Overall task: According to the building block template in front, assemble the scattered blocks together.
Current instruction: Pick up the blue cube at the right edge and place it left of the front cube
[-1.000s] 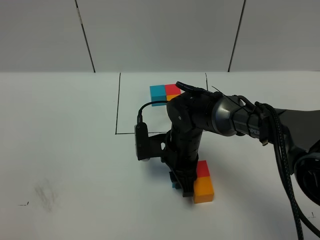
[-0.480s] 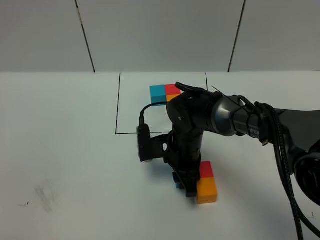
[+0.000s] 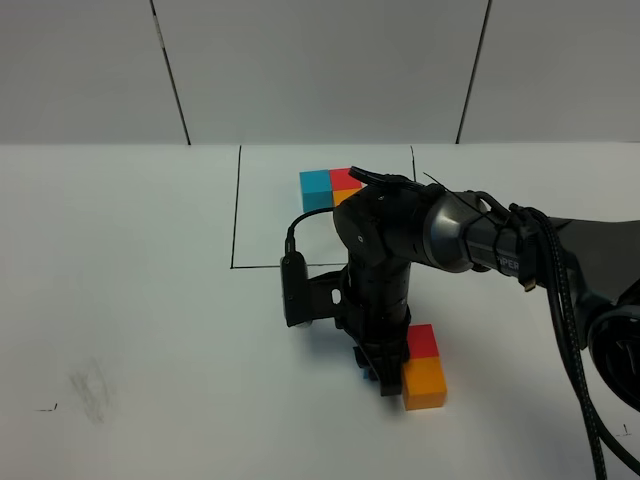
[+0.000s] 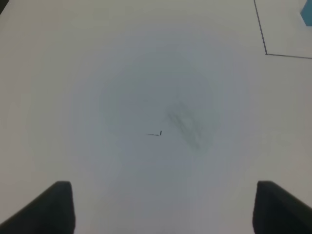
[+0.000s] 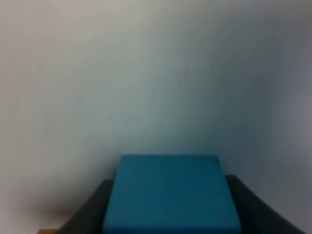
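Right arm (image 3: 440, 235) reaches across the middle of the table (image 3: 130, 300), wrist pointing down, and hides most of the work spot. Right gripper (image 3: 385, 378) is clamped on the blue block (image 5: 171, 192): the wrist view shows the cube sitting between the two dark fingers (image 5: 87, 209), and from above only a sliver of blue (image 3: 364, 372) shows at the left of the fingers. Red block (image 3: 422, 341) and orange block (image 3: 424, 384) sit touching each other just right of the gripper, orange nearer, red farther. Whether blue touches them I can't tell, the gripper is in the way.

Template (image 3: 330, 186) sits far of the arm, inside the black drawn rectangle (image 3: 236, 215); its orange cube is mostly hidden behind the wrist. Black cable (image 3: 300, 222) loops from the wrist to the camera housing (image 3: 294, 292) on its left.

Left gripper (image 4: 161, 207) hangs wide open over bare table, holding nothing; a grey smudge (image 4: 187, 127) and a small pen mark (image 4: 156, 133) lie beyond it, with a corner of the rectangle and a bit of blue at the edge of that view.

White lettering on the right arm's forearm (image 3: 508, 264) is too small to read.
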